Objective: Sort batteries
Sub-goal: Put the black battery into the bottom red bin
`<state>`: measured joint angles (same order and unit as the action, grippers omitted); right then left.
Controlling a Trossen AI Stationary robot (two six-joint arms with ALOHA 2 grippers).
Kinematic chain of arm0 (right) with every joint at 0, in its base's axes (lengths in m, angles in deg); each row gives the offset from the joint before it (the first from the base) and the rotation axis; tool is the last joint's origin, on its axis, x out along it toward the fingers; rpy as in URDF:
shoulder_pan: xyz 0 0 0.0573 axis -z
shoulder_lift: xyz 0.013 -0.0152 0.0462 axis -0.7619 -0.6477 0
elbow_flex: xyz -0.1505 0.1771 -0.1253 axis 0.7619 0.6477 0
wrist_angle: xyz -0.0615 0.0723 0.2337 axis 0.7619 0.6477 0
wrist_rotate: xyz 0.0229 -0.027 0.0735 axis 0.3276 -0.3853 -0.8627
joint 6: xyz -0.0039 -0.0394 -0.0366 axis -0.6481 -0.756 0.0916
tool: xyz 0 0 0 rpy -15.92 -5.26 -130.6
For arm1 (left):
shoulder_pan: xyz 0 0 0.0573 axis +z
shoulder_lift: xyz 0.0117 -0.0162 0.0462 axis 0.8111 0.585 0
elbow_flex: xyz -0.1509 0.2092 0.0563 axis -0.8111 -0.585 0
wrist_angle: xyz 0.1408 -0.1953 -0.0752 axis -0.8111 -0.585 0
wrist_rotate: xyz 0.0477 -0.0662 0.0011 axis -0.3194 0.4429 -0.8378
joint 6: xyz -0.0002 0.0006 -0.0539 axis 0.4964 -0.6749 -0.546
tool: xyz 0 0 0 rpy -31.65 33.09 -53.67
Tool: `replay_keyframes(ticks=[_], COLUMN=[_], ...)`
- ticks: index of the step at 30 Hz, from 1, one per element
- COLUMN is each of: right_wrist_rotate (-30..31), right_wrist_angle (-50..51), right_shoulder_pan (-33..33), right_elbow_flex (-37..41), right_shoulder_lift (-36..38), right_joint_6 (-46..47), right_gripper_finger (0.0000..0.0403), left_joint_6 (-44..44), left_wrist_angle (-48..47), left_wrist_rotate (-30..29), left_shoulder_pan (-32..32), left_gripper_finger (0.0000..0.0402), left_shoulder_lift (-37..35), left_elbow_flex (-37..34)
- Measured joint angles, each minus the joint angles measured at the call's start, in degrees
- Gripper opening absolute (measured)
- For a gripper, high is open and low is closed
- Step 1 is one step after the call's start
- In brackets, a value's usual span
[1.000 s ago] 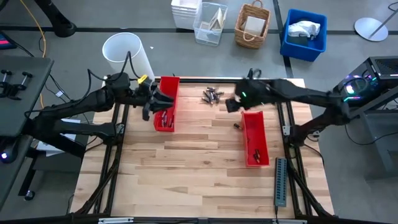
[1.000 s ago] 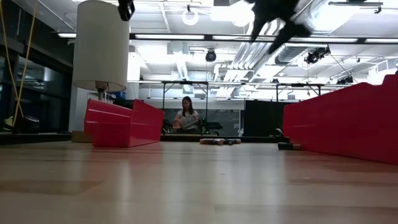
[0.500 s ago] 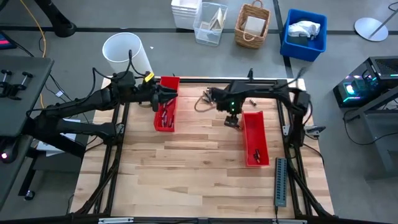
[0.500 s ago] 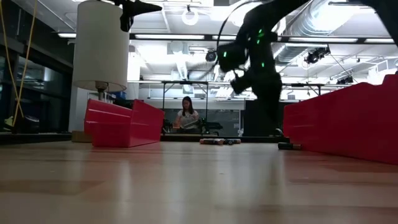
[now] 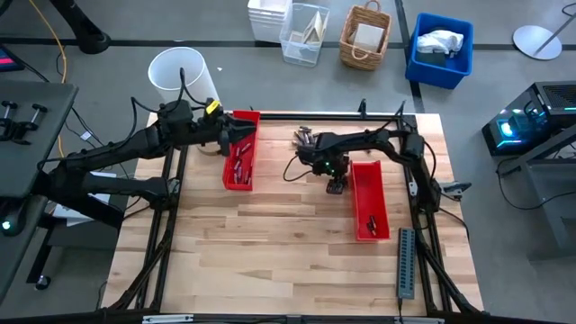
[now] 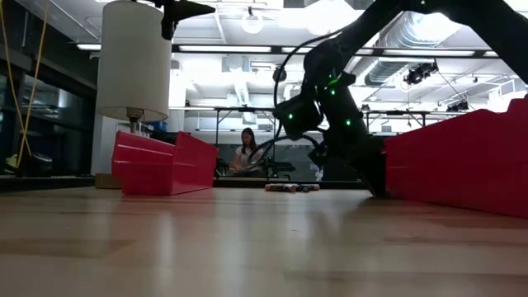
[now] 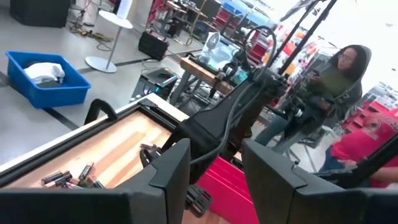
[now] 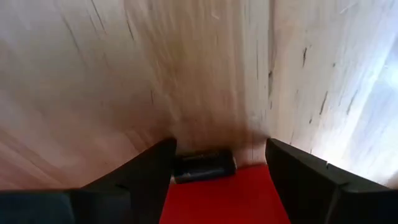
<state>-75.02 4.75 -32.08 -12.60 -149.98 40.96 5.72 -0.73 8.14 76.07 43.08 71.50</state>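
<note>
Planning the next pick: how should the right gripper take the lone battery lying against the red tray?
Pinch the battery across its round middle, coming straight down. It lies flat along the red tray, so the right gripper, open astride it, must close along that wall.

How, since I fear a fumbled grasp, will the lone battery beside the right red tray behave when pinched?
The battery lies sideways, a smooth cylinder, so it will probably roll if nudged. The red tray wall beside it may block that. It looks rigid, perhaps slippery between the right end effector's open fingers. Left end effector waits at the other tray.
</note>
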Motion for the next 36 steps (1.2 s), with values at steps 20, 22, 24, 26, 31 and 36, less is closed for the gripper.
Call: replay_keyframes(ticks=[20, 22, 24, 26, 31, 36], right_wrist_rotate=[1.27, 2.15, 3.04, 3.21, 1.37, -2.45], right_wrist_angle=[4.32, 4.44, 4.31, 4.29, 11.23, 12.54], right_shoulder_pan=[-3.03, -3.25, -3.56, -3.78, -3.82, -3.84], right_elbow_flex=[-2.72, -3.48, -4.79, -6.61, -11.20, -10.45], right_shoulder_lift=[-3.91, -4.00, -4.13, -4.17, -4.15, -4.15], right_joint_6=[7.17, 7.96, 8.01, 9.38, 15.88, 19.76], right_gripper_finger=[0.0167, 0.0174, 0.0184, 0.0196, 0.0214, 0.0215], left_joint_6=[3.85, 3.86, 3.88, 3.88, 3.90, 6.05], left_wrist_angle=[-2.67, -2.67, -2.67, -2.68, -4.20, -6.61], left_wrist_rotate=[1.02, 2.35, 3.91, 4.47, 5.21, 5.29], left_shoulder_pan=[-0.02, -0.02, -0.02, -0.04, -0.04, -0.04], left_gripper_finger=[0.0135, 0.0135, 0.0135, 0.0135, 0.0135, 0.0135], left_shoulder_lift=[0.00, 0.00, 0.00, 0.00, 0.00, -0.01], left_elbow_flex=[0.00, 0.00, 0.00, 0.00, 0.00, 0.00])
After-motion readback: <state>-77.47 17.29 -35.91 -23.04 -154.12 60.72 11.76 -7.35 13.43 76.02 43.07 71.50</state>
